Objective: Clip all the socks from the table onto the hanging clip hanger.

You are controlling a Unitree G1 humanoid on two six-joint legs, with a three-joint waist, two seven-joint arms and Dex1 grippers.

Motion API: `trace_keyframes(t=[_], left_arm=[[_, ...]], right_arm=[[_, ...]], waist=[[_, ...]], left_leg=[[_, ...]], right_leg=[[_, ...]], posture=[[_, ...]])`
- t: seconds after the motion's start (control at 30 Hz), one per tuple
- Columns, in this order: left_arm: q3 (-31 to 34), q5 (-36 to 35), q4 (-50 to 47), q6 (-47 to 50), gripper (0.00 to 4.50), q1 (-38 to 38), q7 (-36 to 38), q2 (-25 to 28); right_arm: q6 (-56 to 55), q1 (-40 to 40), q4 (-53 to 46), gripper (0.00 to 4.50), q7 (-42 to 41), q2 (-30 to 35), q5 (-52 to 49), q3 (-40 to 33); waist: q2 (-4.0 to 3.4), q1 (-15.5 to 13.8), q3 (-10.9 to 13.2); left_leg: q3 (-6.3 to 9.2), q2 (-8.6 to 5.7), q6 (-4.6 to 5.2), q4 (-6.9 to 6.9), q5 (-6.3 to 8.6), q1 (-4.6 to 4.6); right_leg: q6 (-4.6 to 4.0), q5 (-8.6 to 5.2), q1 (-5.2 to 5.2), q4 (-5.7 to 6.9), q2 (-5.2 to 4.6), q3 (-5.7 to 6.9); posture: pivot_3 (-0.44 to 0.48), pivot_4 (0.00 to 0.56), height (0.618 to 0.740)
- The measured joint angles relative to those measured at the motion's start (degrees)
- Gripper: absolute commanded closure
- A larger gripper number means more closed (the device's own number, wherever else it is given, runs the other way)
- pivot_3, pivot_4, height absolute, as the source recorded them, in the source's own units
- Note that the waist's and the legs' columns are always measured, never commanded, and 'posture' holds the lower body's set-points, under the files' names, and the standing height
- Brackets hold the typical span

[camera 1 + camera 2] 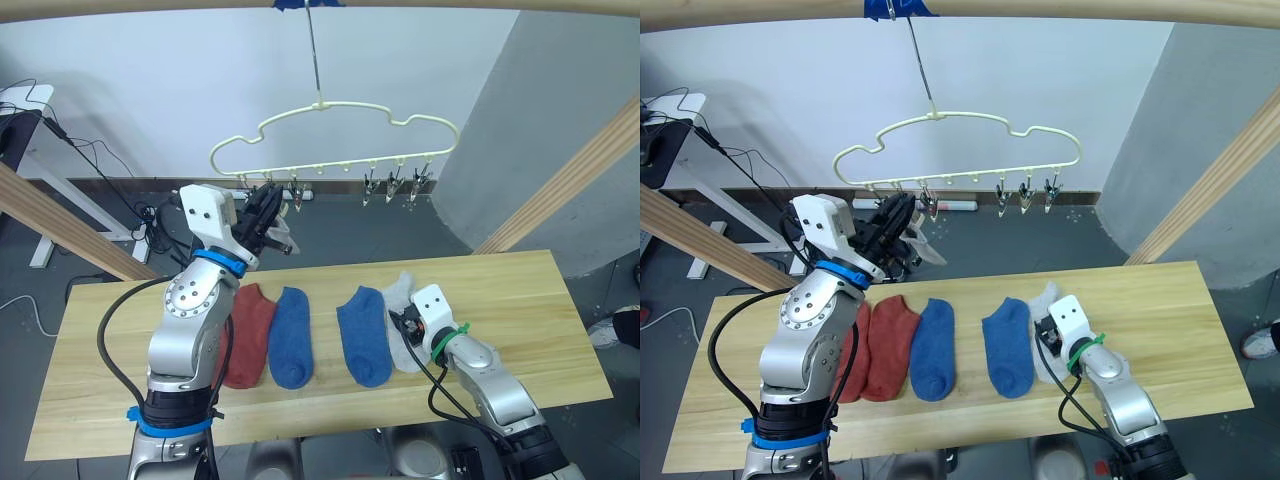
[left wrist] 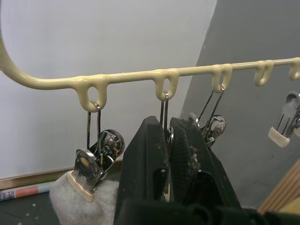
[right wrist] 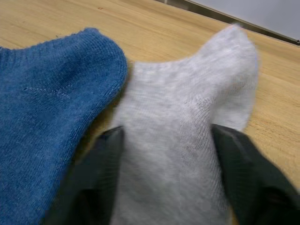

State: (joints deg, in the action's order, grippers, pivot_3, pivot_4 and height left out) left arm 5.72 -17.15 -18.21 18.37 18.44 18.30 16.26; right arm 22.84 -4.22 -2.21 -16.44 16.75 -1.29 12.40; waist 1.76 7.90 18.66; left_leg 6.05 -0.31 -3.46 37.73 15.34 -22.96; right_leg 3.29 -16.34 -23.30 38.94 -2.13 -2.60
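Socks lie in a row on the counter [image 1: 540, 300], a wide top of pale yellowish planks: two rust-red socks [image 1: 885, 345] nearest the left arm, then a blue sock [image 1: 291, 336], a second blue sock [image 1: 365, 334], and a light grey sock [image 3: 187, 140] farthest from it. Behind the counter the room shows a white wall, a dark grey floor with trailing cables, and slanted wooden poles [image 1: 560, 185] of a frame on either side.

The right pincer [image 3: 166, 154] rests low on the counter, its fingers spread wide with the grey sock lying flat between them and the second blue sock just beside one finger.

The left pincer [image 2: 169, 145] is raised to the clip hanger [image 1: 335, 125], a cream wavy wire hung by a slim hook from the top pole. Its fingers are pressed narrow around a metal clip [image 2: 164, 110] hanging from the hanger's bottom bar.

The left wrist view adds what the head views barely resolve: just beside that pincer, another clip [image 2: 96, 157] grips a second grey sock [image 2: 82, 206]. The right wrist view brings out the knit of the grey sock and the wood grain.
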Motion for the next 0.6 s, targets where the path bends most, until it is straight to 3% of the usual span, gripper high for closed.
trace_keyframes(t=[0.17, 0.43, 0.6], left_arm=[[1.35, -1.13, -0.16, 1.01, 4.43, 0.02, 0.38, 1.11], [3.94, -8.25, -1.15, 6.00, 4.43, 1.19, 2.42, 2.75], [6.64, -17.31, -1.79, 14.40, 4.43, 4.56, 4.29, 5.73]], right_arm=[[-1.20, 0.70, -0.17, 4.48, 0.04, 0.08, 0.69, 0.00], [-3.33, 1.29, -8.29, 4.50, -4.70, 8.33, 5.28, 0.72], [-11.44, -6.82, -16.50, 4.50, -14.01, 15.78, 7.82, 3.72]], waist=[[0.00, -0.01, 0.00], [-0.01, -0.06, 0.33], [-0.07, 0.25, 0.76]], left_leg=[[0.00, 0.00, 0.00, 0.00, 0.00, 0.00], [-0.01, -0.03, -0.01, 0.00, 0.00, -0.02], [0.01, 0.04, -0.01, 0.00, 0.00, 0.00]], right_leg=[[0.00, 0.00, 0.00, 0.00, 0.00, 0.00], [0.03, 0.00, 0.00, -0.02, 0.01, 0.01], [0.17, -0.06, -0.03, 0.01, 0.14, 0.03]], posture=[[-0.214, 0.349, 0.740], [-0.221, 0.357, 0.740], [-0.224, 0.359, 0.740]])
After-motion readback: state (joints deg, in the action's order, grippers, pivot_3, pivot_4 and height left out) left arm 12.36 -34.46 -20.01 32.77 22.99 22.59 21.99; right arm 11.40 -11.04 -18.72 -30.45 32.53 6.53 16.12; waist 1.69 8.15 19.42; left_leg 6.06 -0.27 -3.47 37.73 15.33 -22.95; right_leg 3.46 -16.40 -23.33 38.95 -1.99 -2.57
